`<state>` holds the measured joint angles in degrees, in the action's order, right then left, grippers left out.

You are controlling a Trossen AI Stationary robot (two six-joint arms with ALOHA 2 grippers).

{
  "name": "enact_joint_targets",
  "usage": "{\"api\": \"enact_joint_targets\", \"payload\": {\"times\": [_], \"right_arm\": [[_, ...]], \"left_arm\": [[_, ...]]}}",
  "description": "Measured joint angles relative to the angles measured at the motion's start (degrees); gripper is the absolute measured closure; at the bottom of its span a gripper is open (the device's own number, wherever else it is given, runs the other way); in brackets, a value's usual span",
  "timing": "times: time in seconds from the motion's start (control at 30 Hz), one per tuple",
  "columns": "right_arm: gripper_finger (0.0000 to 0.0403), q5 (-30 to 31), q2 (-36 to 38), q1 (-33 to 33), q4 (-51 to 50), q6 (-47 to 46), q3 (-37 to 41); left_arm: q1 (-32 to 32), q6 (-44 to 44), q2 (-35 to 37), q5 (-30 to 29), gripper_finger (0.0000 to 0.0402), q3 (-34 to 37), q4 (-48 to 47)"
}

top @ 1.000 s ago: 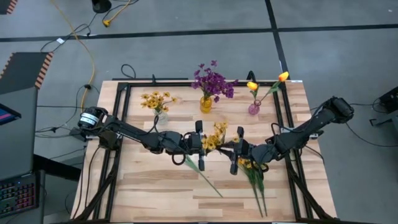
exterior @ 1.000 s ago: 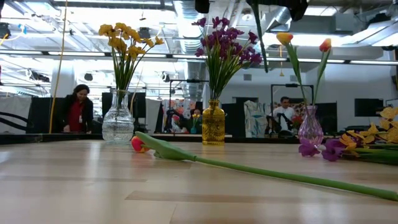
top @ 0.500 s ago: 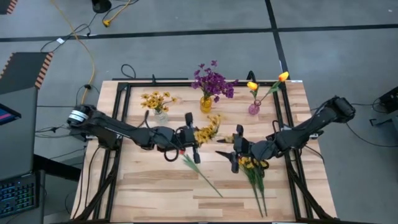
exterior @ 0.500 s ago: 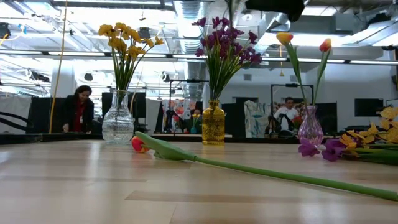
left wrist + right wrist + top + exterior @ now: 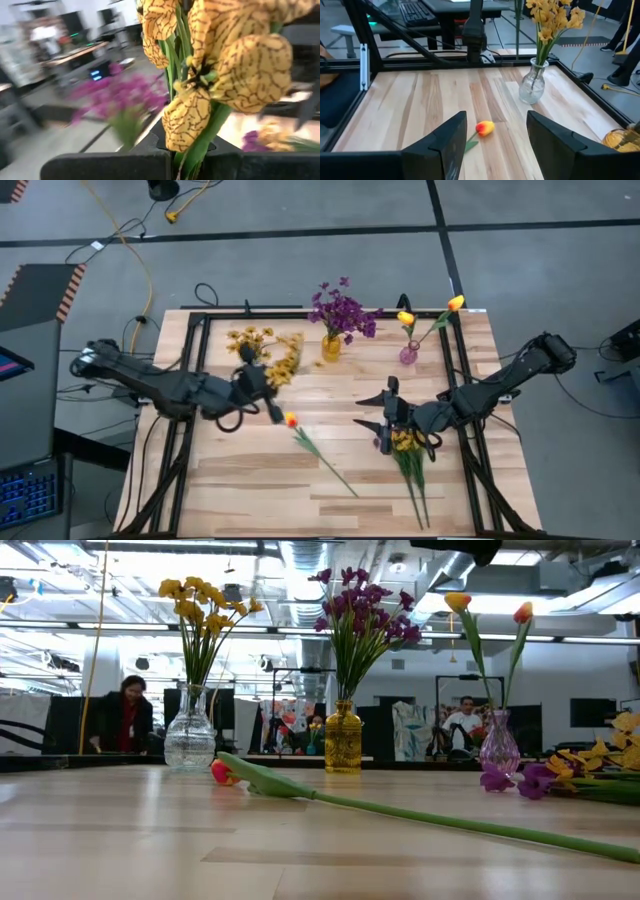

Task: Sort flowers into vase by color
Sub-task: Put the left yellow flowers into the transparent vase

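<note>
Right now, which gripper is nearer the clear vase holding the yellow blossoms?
Left. The left gripper, shut on a yellow flower bunch, hovers right beside the clear vase. The right gripper is open, far across the table above the loose flowers.

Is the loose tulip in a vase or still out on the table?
Out. The tulip lies flat on the table, stem stretched along the wood in the low view, apart from all three vases.

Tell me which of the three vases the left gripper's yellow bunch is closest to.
The clear glass vase at the back left, already holding yellow flowers. The left gripper carries its yellow bunch right beside it; the amber vase and pink vase stand farther right.
</note>
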<state>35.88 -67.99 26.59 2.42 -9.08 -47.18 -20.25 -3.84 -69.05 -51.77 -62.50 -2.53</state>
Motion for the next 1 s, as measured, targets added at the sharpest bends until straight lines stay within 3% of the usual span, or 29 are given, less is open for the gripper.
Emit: {"api": "enact_joint_targets", "payload": {"times": [0.2, 0.4, 0.53, 1.0], "right_arm": [[0.0168, 0.0, 0.0, -0.1, -1.2, 0.1, 0.0], [0.0168, 0.1, 0.0, -0.1, -1.2, 0.1, 0.0], [0.0168, 0.1, 0.0, -0.1, -1.3, 0.1, 0.0], [0.0168, 0.2, 0.0, -0.1, -1.3, 0.0, 0.0]], "left_arm": [[-8.7, 8.2, 3.9, -20.2, 0.0401, 5.6, -6.0], [-14.6, 15.7, 7.0, -34.4, 0.0401, 14.5, -6.3], [-15.4, 17.7, 8.4, -37.9, 0.0401, 18.7, -6.3], [-12.8, 18.4, 9.1, -38.3, 0.0401, 23.7, -7.1]]}}
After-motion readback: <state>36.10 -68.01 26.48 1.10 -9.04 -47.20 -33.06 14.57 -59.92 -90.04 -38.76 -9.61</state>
